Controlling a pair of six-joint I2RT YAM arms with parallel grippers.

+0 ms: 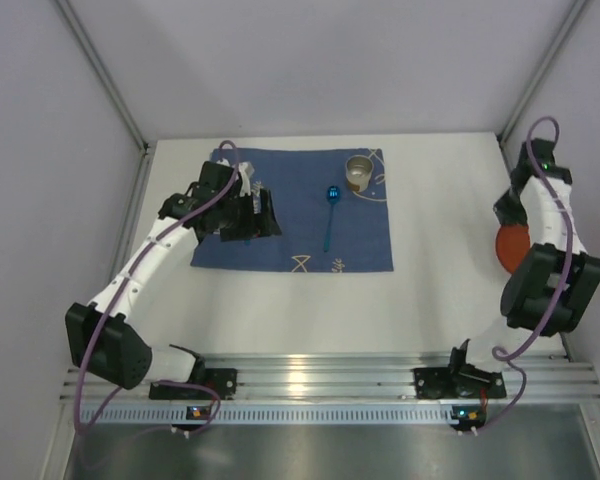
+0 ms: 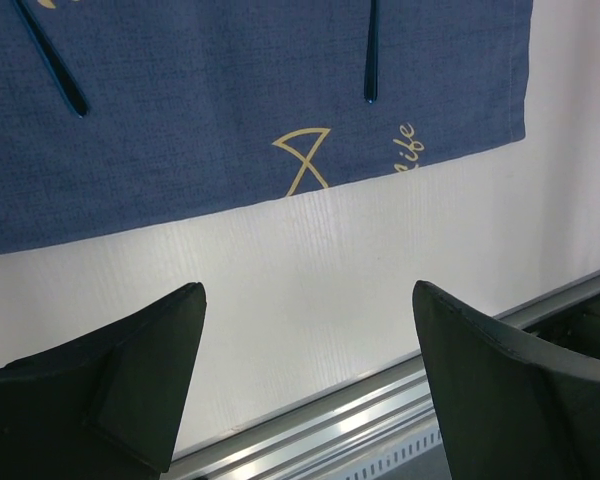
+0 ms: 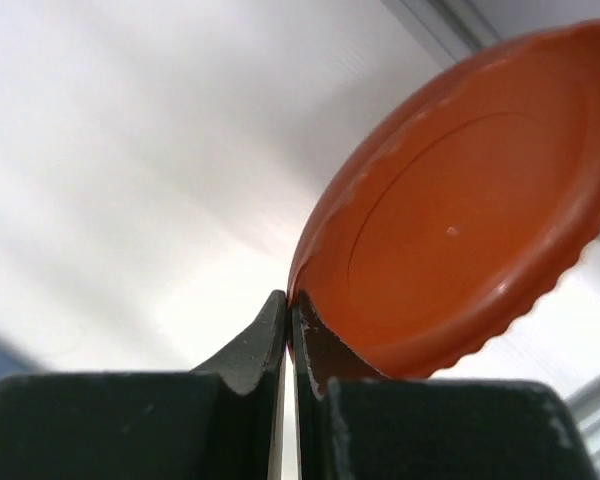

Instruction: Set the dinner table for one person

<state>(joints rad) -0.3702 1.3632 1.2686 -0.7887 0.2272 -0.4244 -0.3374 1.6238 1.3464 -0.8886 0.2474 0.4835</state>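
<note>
Broadly, the one dinner table (image 1: 440,230) spreads white beneath both arms, from the rail at their bases to the far wall. One dark blue cloth mat (image 1: 310,240) with pale line drawings lies on it, directly under the left gripper (image 2: 307,292) and well to the left of the right gripper (image 3: 290,308). The left gripper hovers over the mat with its jaws spread wide, holding and touching nothing. The right gripper is closed, its fingertips pinching the rim of the single orange plate (image 3: 460,220), which spreads beyond them and to their right, near the table's right edge. One cup (image 1: 359,172) sits at the mat's far right corner, right of the left gripper. One blue spoon (image 1: 330,215) lies between that gripper and the cup. A second dark handle (image 2: 55,70) lies on the mat ahead of the left fingers, its kind unclear.
</note>
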